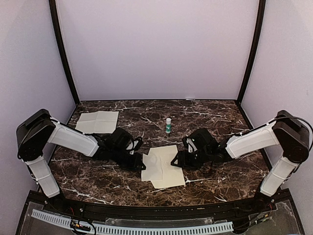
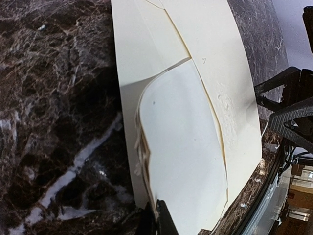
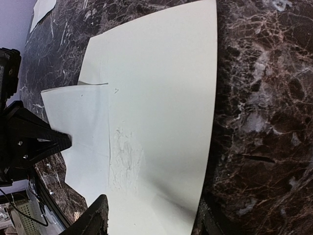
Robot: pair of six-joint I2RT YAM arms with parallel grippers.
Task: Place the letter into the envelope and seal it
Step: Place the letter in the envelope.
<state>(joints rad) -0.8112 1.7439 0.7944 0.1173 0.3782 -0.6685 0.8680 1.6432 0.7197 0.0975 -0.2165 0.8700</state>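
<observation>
**Envelope held at one edge, letter set apart**

*Top external view.* The envelope [image 1: 164,172] lay mid-tabletop [image 1: 220,113], toward the near edge. The letter [image 1: 98,122] lay well apart, by the far left corner. The left gripper [image 1: 140,164] met the envelope's left edge and the right gripper [image 1: 175,161] its right edge. This view showed both papers together.

*Left wrist view.* Here the left fingers [image 2: 157,221] showed pinched together on a paler, lifted panel of the envelope, probably its flap. The paper bowed freely, so it was judged light, thin and easily creased. It seemed best taken by an edge, with the body pinned down.

*Right wrist view.* The right fingers [image 3: 95,219] stood apart astride the envelope's edge, clamping nothing. A faint emblem [image 3: 126,157] showed.
</observation>
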